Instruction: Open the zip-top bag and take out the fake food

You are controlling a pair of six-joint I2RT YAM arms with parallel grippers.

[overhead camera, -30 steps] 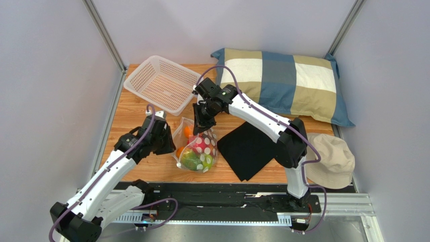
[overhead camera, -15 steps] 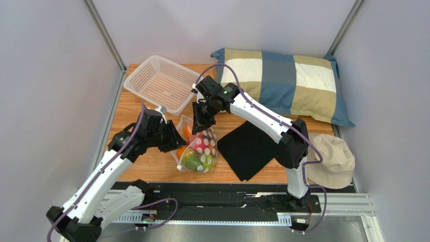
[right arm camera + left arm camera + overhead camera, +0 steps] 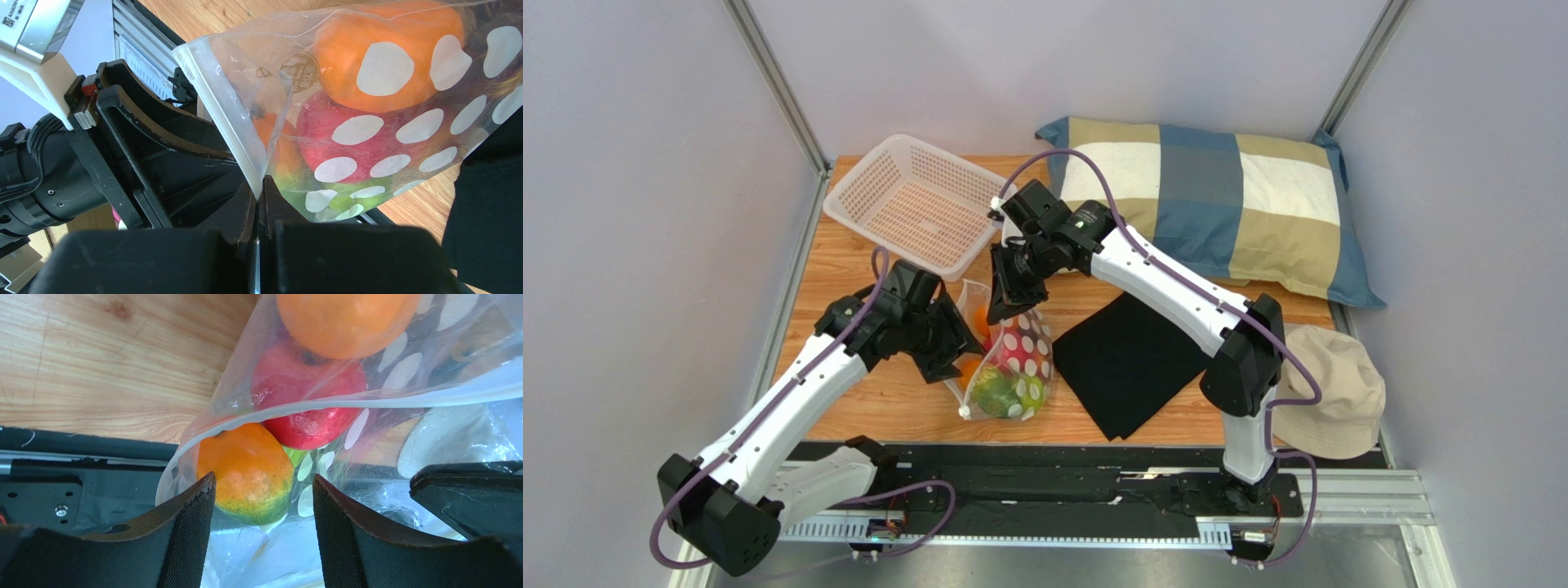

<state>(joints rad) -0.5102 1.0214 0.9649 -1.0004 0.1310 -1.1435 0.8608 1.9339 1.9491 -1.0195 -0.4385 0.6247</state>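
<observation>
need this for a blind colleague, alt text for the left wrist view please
An orange-green fruit inside the clear, white-dotted zip-top bag shows between the black fingers of the open left gripper. A red fruit and an orange fruit lie beyond it in the bag; wooden table at upper left.

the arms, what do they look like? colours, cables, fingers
Both the left arm and right arm have white link shells, black joints and a purple cable looping along them. The left gripper and right gripper are black, with thick blocky fingers; the left's inner faces show a fine ribbed texture.
</observation>
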